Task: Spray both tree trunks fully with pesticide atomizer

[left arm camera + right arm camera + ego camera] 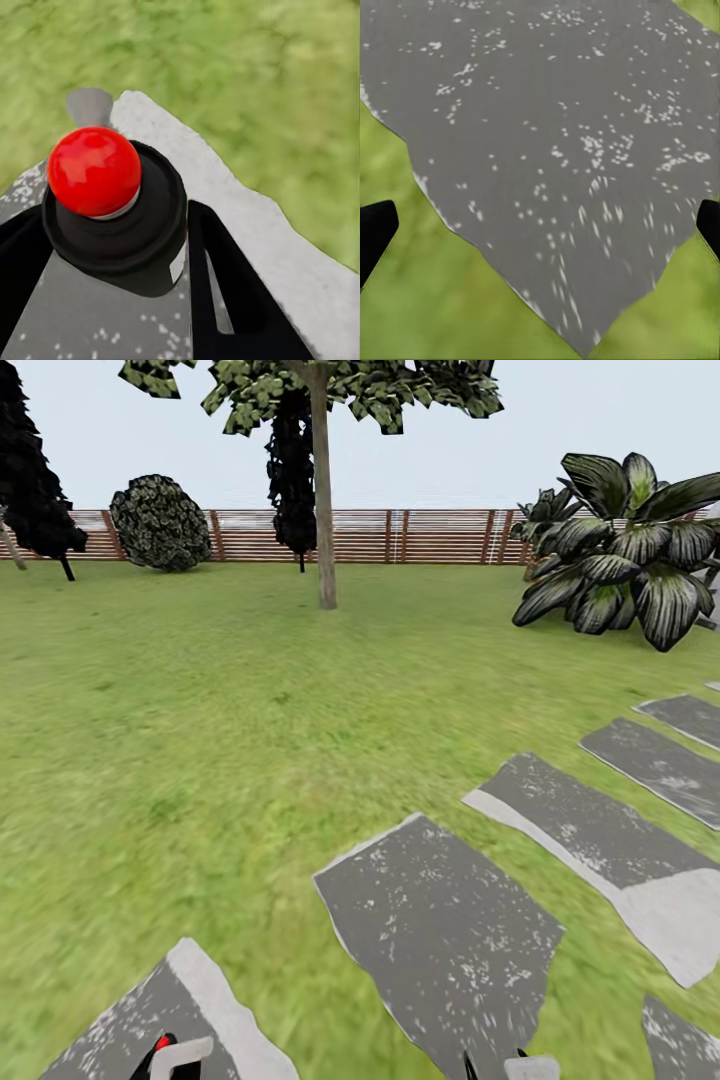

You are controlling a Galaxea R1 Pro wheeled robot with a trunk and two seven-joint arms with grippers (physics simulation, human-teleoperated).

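Note:
The pesticide atomizer [94, 169], a dark bottle with a round red top, sits between the black fingers of my left gripper [112, 240], which is shut on it. In the head view its red top [162, 1043] shows at the bottom edge by the left gripper [175, 1057]. One tree stands ahead on the lawn, its bare grey-tan trunk [325, 510] rising to a patchy green crown. A slim leaning trunk [12, 547] shows at the far left edge. My right gripper [540, 225] hangs open over a stone, its tips also in the head view [500, 1066].
Flat grey stepping stones [440, 930] run from below me toward the right. A brown slat fence [400, 535] closes the lawn at the back. A broad-leaved plant [620, 550] stands right, a round bush [160, 525] and dark conifers [30, 470] left.

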